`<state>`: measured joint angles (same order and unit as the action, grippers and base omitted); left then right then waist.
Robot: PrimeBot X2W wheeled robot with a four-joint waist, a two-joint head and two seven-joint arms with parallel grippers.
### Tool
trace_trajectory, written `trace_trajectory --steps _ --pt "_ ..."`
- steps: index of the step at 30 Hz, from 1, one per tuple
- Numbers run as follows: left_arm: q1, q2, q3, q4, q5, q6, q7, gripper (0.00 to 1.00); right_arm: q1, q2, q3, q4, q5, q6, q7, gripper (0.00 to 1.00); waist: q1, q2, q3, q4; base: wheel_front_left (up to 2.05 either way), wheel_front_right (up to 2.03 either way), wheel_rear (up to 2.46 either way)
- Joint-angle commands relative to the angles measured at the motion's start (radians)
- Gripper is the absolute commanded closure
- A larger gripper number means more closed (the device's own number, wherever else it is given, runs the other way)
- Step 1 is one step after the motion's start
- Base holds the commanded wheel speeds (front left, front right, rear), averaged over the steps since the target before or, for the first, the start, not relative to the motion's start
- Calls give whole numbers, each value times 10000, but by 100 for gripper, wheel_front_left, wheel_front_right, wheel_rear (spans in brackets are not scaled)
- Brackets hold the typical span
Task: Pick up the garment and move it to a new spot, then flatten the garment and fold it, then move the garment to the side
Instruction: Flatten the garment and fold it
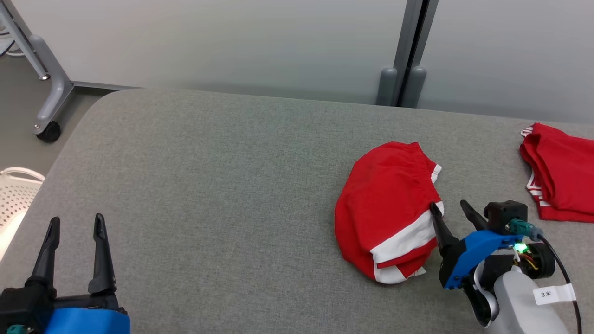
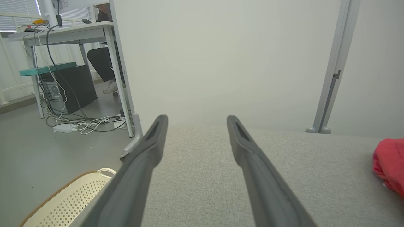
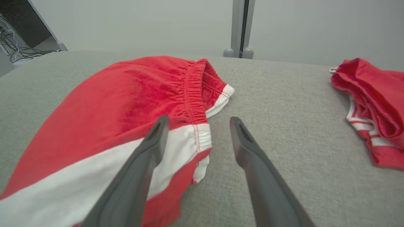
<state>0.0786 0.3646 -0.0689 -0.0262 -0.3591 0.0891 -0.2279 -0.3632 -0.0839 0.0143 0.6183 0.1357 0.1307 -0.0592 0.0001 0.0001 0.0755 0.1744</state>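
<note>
Robot body: visible hardware, both arms.
Left gripper (image 1: 76,219) and right gripper (image 1: 448,204): long tapered dark-grey fingers (image 1: 100,260), blue shells (image 1: 482,245). Right wrist: green light (image 1: 522,248), teal connector (image 1: 520,227), black cable (image 1: 564,273), white tag (image 1: 554,293), pale grey forearm (image 1: 519,304).

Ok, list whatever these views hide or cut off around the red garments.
Second red garment: head view's right edge cuts it off; full shape unknown.
Red shorts: head view, top layer hides the layers beneath.
Right gripper: whether a finger touches the shorts is unclear.
White basket: head view's left edge cuts it; contents unseen.
</note>
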Motion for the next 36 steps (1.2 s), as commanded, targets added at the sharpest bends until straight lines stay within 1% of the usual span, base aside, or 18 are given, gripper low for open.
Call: trace_trajectory --steps 1,7,8,9,10,13,15,16,18,20,21,22,24,26,29,32,34,36 --pt "-241 -28 -31 80 19 -62 -48 0 -393 -63 -8 569 229 1 1 0 -1 -1 126 144 0 0 0" --pt "-461 -80 -226 315 -35 -197 -121 0 -1001 -24 104 2280 888 1 -146 0 -1 -1 234 354 0 0 0" --pt "-467 -96 -227 353 -51 -190 -134 0 -1072 12 174 2510 1068 1 -152 8 -1 -1 239 371 0 0 0" --pt "-470 -116 -236 379 -58 -190 -152 0 -1137 35 233 2695 1294 1 -201 94 -1 -1 242 381 0 0 0" --pt "-469 -131 -237 406 -66 -182 -155 0 -1176 44 316 2868 1423 1 -245 100 -1 -1 241 386 0 0 0" --pt "-418 -171 -229 457 -76 -135 -200 0 -1284 -57 529 3089 1771 1 -749 100 -1 -1 184 344 0 0 0" --pt "-340 -177 -214 492 -75 -120 -218 0 -1329 -263 555 3106 1884 1 -1214 100 -1 -1 98 288 0 0 0" --pt "-340 -177 -214 492 -75 -120 -218 0 -1329 -263 555 3106 1884 1 -1214 100 -1 -1 98 288 0 0 0" --pt "-244 -170 -195 506 -65 -94 -228 0 -1382 -610 569 2969 1878 1 -1663 100 -1 -1 -31 205 0 0 0" --pt "-229 -179 -209 471 -26 -46 -256 0 -1642 -1076 552 2524 1692 1 -1902 100 -1 -1 -126 188 0 0 0" --pt "-229 -179 -209 471 -26 -46 -256 0 -1642 -1076 552 2524 1692 1 -1902 100 -1 -1 -126 188 0 0 0" --pt "-265 -197 -222 456 -17 -44 -270 0 -1784 -1214 604 2127 1548 1 -1979 100 -1 -1 -166 208 0 0 0" --pt "-274 -221 -260 464 2 -40 -282 0 -1949 -1262 799 1689 1310 1 -2005 100 -1 -1 -216 261 0 0 0" --pt "-259 -240 -270 470 -6 -44 -295 0 -2171 -1124 1149 1316 1090 1 -2003 100 -1 -1 -249 331 0 0 0" --pt "-233 -278 -284 467 -46 -37 -289 0 -2466 -577 1985 988 945 1 -1809 100 -1 -1 -276 447 0 0 0" --pt "-307 -294 -359 482 -40 -92 -298 0 -2723 -81 3097 949 893 1 -1607 100 -1 -1 -233 626 0 0 0" --pt "-411 -313 -394 507 -30 -94 -306 0 -2773 184 3967 1014 1232 1 -1514 100 -1 -1 -170 741 0 0 0" --pt "-509 -357 -447 540 -25 -106 -315 0 -2834 292 4920 1158 1462 1 -1455 100 -1 -1 -87 874 0 0 0"
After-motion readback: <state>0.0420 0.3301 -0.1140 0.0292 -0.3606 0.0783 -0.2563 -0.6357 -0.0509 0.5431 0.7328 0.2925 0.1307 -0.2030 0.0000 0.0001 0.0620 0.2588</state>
